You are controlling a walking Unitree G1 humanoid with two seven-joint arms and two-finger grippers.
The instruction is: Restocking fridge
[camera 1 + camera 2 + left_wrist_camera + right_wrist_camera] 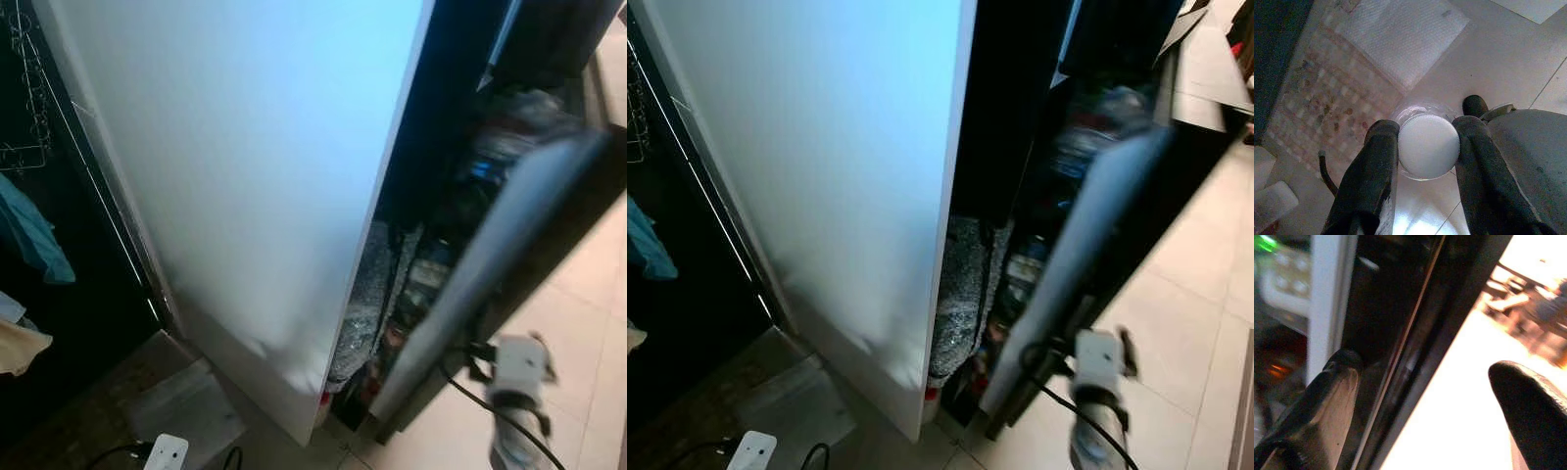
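Fridge is your landmark throughout. You are early in the restock: nothing carried has gone in yet, and the door is only partly swung out.

Left of the fridge: dark recess with a wire rack [24, 88] and a hanging teal cloth [34, 235]. On the floor at a white partition's foot, a mottled stone-pattern mat and a white quilted pad [1400, 34], soft-looking.

Your left end effector [1427, 147] hangs low over that floor, its two black fingers clenched on the neck of a clear plastic bottle with a ribbed white screw cap [1428, 147]. That is the stock item, held below and to the left of the fridge, not yet near a shelf.

Partition itself, left of the fridge: tall, smooth white panel [255, 166], glossy, catching blue light. Right of it the gap before the fridge is dark; a silvery crinkled bag [358, 313] sits low in it, and blurred packages sit inside the fridge.

Right of that, the grey, smooth-edged fridge door [490, 264] stands ajar. Your right end effector [1425, 396] is at the door's edge, fingers spread apart, one against the dark edge, gripping nothing.

Left to do, by my reading: widen the door, bring the bottle up, shelve it.
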